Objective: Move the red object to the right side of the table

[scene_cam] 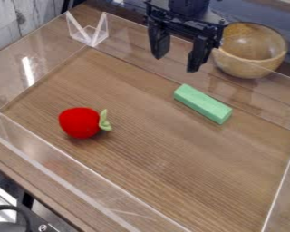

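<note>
The red object [81,122], a rounded strawberry-like toy with a light green stem on its right, lies on the brown wood-grain table [172,154] at the left, near the front. My gripper [179,52] hangs at the back of the table, pointing down, well up and to the right of the toy. Its black fingers [198,56] stand apart with nothing between them, so it is open.
A flat green rectangular block [203,102] lies right of centre, just below the gripper. A round wooden bowl [249,49] sits at the back right. Low clear acrylic walls [62,186] edge the table, with a folded clear piece [87,30] at the back left.
</note>
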`<state>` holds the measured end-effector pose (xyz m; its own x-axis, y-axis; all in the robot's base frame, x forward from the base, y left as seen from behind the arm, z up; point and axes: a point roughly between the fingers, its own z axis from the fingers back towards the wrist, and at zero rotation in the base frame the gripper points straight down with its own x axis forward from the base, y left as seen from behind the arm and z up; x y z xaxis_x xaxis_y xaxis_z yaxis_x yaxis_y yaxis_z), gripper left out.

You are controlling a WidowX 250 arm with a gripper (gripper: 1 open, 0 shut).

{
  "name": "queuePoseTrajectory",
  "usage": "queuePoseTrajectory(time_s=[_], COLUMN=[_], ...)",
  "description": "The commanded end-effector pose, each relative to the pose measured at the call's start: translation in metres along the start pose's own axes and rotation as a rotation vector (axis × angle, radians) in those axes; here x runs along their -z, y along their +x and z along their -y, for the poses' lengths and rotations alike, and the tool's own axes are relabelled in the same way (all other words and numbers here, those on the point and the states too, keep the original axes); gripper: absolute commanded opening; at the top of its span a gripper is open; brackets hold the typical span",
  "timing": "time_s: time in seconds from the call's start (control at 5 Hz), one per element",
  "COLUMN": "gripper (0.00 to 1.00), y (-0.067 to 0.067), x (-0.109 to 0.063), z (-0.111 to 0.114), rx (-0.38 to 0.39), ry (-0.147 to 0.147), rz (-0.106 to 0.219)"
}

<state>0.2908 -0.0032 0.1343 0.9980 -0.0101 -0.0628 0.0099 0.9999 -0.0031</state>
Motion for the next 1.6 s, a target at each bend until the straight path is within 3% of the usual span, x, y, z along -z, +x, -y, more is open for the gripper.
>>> queuePoseTrajectory(time_s=[0.0, 0.2, 0.4, 0.6, 1.4], gripper=[1.0, 1.0, 1.0, 1.0, 1.0], y=[-0.011, -0.039, -0.069, -0.082, -0.078], x=[0.006, 0.029, 0.041, 0.049, 0.093], z=[-0.014, -0.045, -0.077, -0.104, -0.12], rx=[0.071, 0.298, 0.545, 0.686, 0.724], ry=[0.012, 0.027, 0.064, 0.104, 0.146], rz=[-0.03, -0.1, -0.104, -0.106, -0.104])
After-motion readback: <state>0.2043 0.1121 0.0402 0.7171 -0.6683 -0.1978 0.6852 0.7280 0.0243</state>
